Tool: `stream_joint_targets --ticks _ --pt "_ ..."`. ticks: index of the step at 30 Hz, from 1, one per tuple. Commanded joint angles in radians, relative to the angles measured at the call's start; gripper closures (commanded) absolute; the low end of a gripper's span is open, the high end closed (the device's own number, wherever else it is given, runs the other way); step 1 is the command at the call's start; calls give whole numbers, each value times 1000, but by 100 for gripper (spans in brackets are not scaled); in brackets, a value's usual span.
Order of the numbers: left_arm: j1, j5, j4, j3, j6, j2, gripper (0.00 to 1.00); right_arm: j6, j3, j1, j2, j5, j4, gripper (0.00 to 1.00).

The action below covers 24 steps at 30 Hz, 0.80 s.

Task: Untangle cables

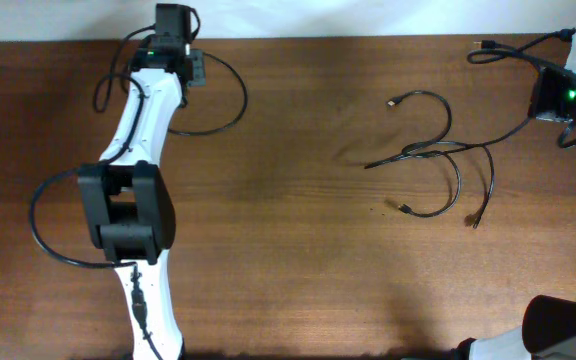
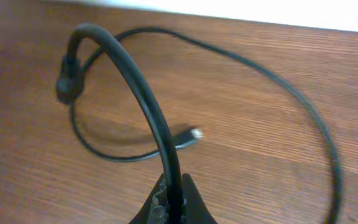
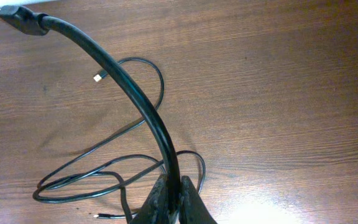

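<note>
The left gripper (image 2: 171, 202) is pinching the left cable (image 2: 143, 99) between its 2 fingers, which are pressing together on it. From the grip, a short piece of this cable is rising in an arc and ending in a dark plug (image 2: 67, 78), a little blurred, hanging above the wood. The rest of it is lying in 1 wide loop on the far left part of the table (image 1: 298, 250), and its metal-tipped plug (image 2: 194, 134) is resting inside this loop.

The right gripper (image 3: 173, 199) is also squeezing shut, on the right cable (image 3: 135, 93). This piece is bending up and away and is ending in a second plug (image 3: 17, 18), lifted off the table. Just below the fingers, the tangle (image 3: 92, 180) of thin black loops is lying flat, several strands crossing each other, with a few small metal tips (image 3: 97, 77) pointing free beside them.

In the overhead view the tangle is sitting in the right half of the table, well apart from the left cable, and 1 strand is running from it toward the right gripper.
</note>
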Motion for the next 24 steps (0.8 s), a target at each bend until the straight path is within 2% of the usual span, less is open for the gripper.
stream_joint_targets --ticks 1,10,24 --pt "85 -6 -29 10 -40 -19 100 -7 19 2 0 -9 -4 96" --pt "96 -4 -38 10 -33 -19 100 -7 19 3 0 -9 -4 96" --pt "-1 11 -11 10 -32 -19 100 -8 19 24 0 -8 -4 96"
